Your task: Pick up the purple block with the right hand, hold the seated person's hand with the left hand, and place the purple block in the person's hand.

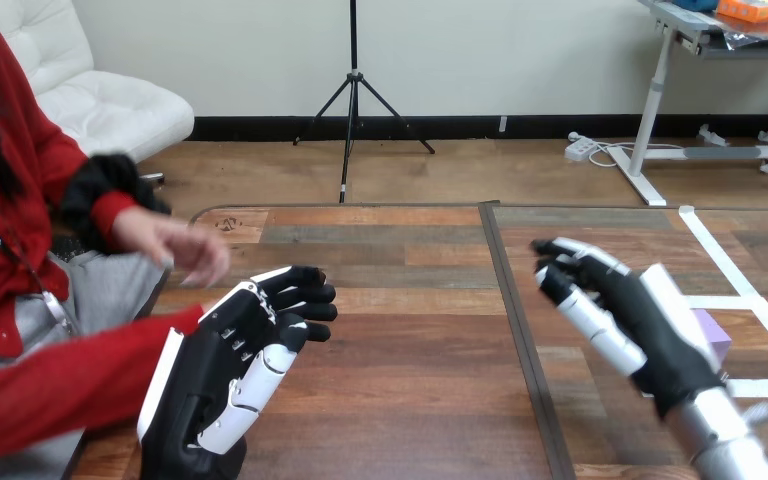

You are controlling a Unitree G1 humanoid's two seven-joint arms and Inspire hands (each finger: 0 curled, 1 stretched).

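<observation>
The purple block (715, 337) lies on the table at the right of the frame. You can see only a corner of it, just behind your right hand and beside the white tape lines (745, 298).

The wooden table (410, 350) spans the frame's lower half, with a dark seam running down its middle.

A red sleeve (60, 385) comes in from the lower left and reaches up to the back of your left hand (222, 385). What lies at the sleeve's end is hidden behind that hand. The left hand grasps nothing.

Your left hand stands at the lower left, above the table's left part, with its mostly black side turned towards you.

Your right hand (628, 318) is at the right of the frame, raised over the table. It is released, its fingers (563, 262) loosely bent and nothing in them.

The person's hand (175, 245) hovers at the left of the frame, over the table's far-left edge. It is above and apart from your left hand, blurred and holding nothing you can make out.
</observation>
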